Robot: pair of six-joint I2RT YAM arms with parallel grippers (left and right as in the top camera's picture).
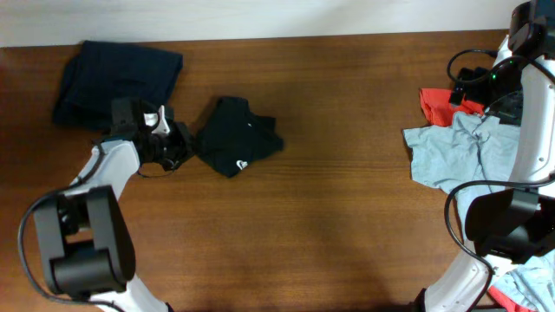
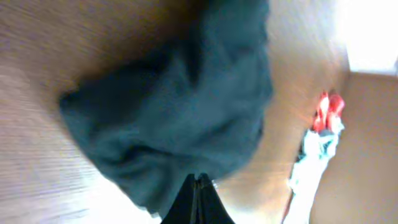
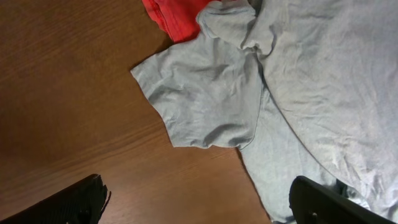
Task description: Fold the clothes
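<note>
Left fingers [image 2: 188, 208] pressed together into one dark wedge, tip against the edge of the black soft-cloth T-shirt [image 2: 180, 106]; cannot tell, through the blur, whether any fabric is nipped between; shirt bunched into a lumpy, creased heap with a small white label, lying left of centre on the brown wood-grain desk [image 1: 347, 217]; beyond, toward the far left corner, a dark navy T-shirt [image 1: 117, 78] folded flat into a rough rectangle. Right fingers [image 3: 78, 202] spread wide, holding nothing, over bare wood just beside a light blue-grey T-shirt [image 3: 298, 81], wrinkled and sprawled, one short sleeve outward; a red-orange T-shirt [image 3: 177, 15] touching its upper edge.
</note>
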